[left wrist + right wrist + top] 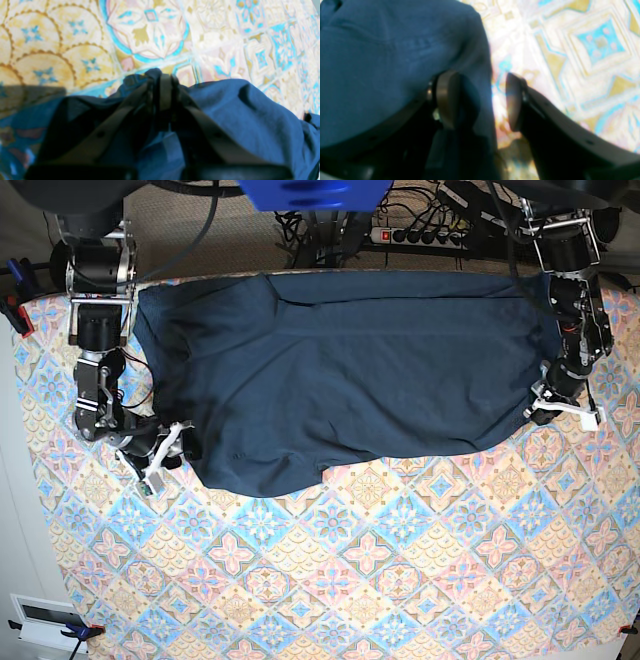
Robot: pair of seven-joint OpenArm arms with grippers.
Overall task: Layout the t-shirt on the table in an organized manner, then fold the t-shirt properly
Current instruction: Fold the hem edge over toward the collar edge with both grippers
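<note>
The t-shirt [350,370] is lying spread across the desk's [400,580] far half as I am clenching its edge in the left gripper [162,82]; the right gripper [482,100], jaws released, is straddling the opposite edge, needing an equally taut pinch.

t-shirt [340,370] soft matt navy cloth, lightly creased; table [400,580] covered in smooth printed tile-pattern cloth.
</note>
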